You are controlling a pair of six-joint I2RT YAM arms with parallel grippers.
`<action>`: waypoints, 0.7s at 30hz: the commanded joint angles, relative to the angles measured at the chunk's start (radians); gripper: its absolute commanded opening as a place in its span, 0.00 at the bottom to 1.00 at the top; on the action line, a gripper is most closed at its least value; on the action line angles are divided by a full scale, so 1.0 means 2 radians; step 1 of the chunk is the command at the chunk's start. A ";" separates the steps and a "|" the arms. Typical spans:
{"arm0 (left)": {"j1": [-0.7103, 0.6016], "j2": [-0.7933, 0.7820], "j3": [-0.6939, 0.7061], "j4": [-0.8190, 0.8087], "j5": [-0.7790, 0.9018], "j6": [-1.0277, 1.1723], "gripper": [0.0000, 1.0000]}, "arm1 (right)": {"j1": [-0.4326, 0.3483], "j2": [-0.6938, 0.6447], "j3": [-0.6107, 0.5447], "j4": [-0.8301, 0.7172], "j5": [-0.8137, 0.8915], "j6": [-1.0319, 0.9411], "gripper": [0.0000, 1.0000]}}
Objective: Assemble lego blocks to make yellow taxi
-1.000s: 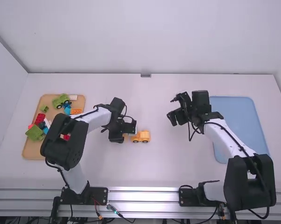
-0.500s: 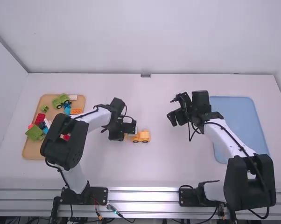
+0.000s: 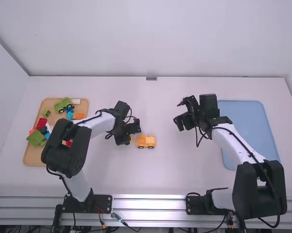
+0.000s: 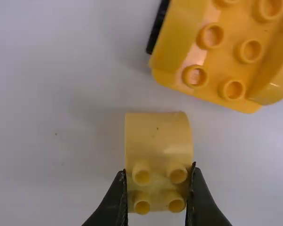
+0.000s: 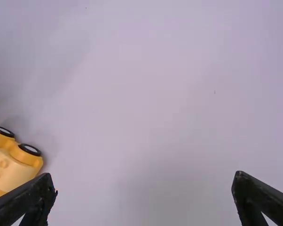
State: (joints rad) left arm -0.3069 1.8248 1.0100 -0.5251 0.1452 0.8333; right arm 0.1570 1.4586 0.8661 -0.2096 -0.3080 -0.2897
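My left gripper (image 3: 133, 136) is just left of the yellow car base (image 3: 146, 141) at mid-table. In the left wrist view, my left gripper (image 4: 158, 188) is shut on a yellow block (image 4: 158, 136) with a curved face and several studs; a narrow gap separates it from the studded car base (image 4: 221, 52). My right gripper (image 3: 178, 124) hangs to the right of the car base. Seen from its own wrist, the right gripper (image 5: 145, 186) is wide open and holds nothing, with the wheeled car base (image 5: 14, 162) off to one side.
A wooden tray (image 3: 33, 156) at the left holds green, red, blue, orange and white blocks, with the left arm reaching over its edge. On the right lies a blue tray (image 3: 248, 121), partly beneath the right arm.
My left gripper has turned a little and shifted slightly, uncovering more of the car base's left side. The right arm has stayed still.
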 commanded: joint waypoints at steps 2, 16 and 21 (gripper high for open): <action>0.002 0.011 -0.010 0.003 -0.028 -0.092 0.02 | 0.000 -0.009 -0.002 0.000 -0.003 0.001 0.98; 0.002 0.009 -0.010 0.079 -0.109 -0.628 0.03 | -0.001 -0.009 -0.002 0.003 -0.005 0.001 0.98; 0.000 0.000 -0.010 0.052 -0.106 -0.754 0.02 | 0.000 -0.009 -0.002 0.008 -0.005 0.001 0.99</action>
State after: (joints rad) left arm -0.3069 1.8305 1.0096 -0.4061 -0.0402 -0.4320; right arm 0.1566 1.4586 0.8661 -0.1944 -0.3080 -0.2901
